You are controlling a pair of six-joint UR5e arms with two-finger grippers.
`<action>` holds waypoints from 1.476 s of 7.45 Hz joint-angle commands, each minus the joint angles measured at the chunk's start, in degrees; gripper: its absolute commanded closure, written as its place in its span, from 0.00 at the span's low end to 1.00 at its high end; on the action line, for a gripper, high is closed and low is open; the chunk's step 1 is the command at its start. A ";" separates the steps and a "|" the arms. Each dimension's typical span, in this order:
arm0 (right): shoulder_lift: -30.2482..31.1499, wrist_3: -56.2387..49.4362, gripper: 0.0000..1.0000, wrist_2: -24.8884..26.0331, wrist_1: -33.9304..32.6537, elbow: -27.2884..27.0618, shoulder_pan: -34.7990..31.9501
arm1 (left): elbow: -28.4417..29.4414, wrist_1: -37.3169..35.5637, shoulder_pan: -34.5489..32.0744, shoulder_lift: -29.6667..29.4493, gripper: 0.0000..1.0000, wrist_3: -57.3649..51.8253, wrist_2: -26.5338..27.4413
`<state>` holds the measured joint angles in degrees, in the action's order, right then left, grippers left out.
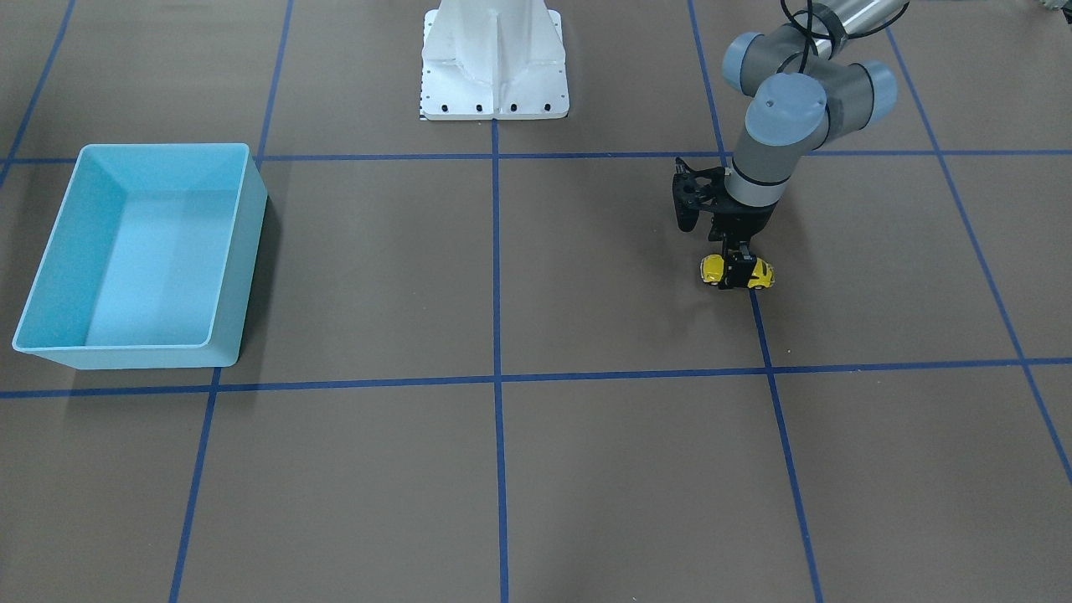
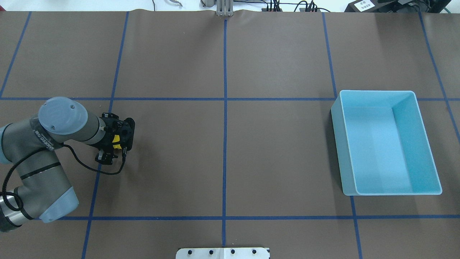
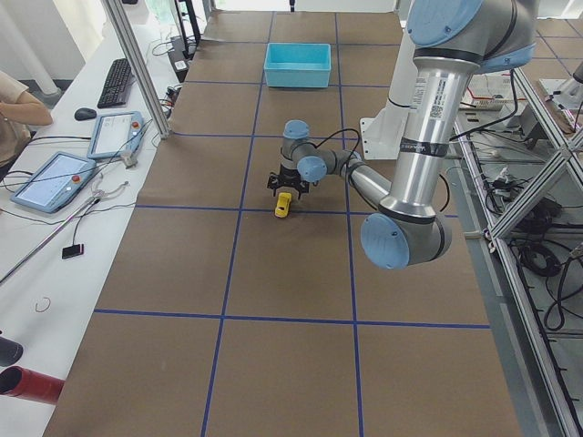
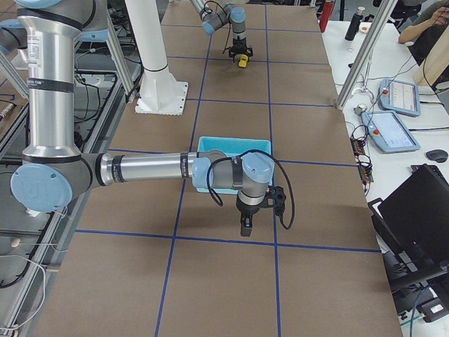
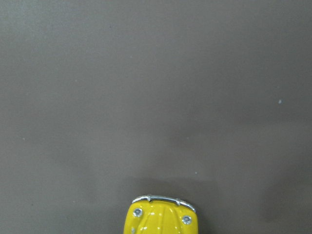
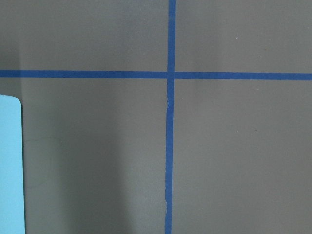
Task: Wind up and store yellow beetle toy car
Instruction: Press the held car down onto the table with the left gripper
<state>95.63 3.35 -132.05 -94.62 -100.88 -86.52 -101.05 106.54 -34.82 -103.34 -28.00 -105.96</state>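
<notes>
- Overhead exterior view shows the left gripper (image 2: 115, 141) down low over the brown table (image 2: 222, 162) on the robot's left side. A strip of the yellow beetle toy car (image 2: 115, 139) shows between its black parts.
- From the front-facing camera, the gripper's black fingers (image 1: 735, 272) cross the car's middle and are open around it. The yellow body sticks out on either side of them.
- The car is at table level, just beside a blue tape line (image 1: 764, 335). Whether its wheels touch the table I cannot tell.
- The left wrist camera catches one rounded yellow end of the car, with a chrome bumper, at the bottom edge. Bare brown surface lies beyond it.
- The blue bin (image 2: 337, 144) stands open-topped on the robot's right side, well apart from the car.
- The right gripper (image 4: 245, 226) shows only in the exterior right view, pointing down near the bin. I cannot tell whether its fingers are apart or together.
- The right wrist camera looks down on a crossing of two tape lines, with a pale blue corner of the bin at its left edge.
- A white robot base (image 1: 494, 75) is bolted at the far edge of the front-facing view, between the two sides.
</notes>
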 commanded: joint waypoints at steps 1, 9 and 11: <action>-0.09 -0.01 0.00 0.13 -0.04 -0.37 -0.23 | 0.68 0.16 0.01 -0.28 0.00 -2.57 0.05; -0.18 -0.01 0.00 0.65 0.05 -0.37 -0.14 | -0.46 0.07 -1.04 0.51 0.72 0.13 -1.26; -0.18 -0.01 0.00 0.74 0.05 -0.37 -0.14 | -1.87 -0.28 -2.71 0.77 0.73 4.50 -5.38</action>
<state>95.45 3.34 -131.39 -94.58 -101.27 -86.67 -102.07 106.38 -36.64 -102.74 -26.22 -109.00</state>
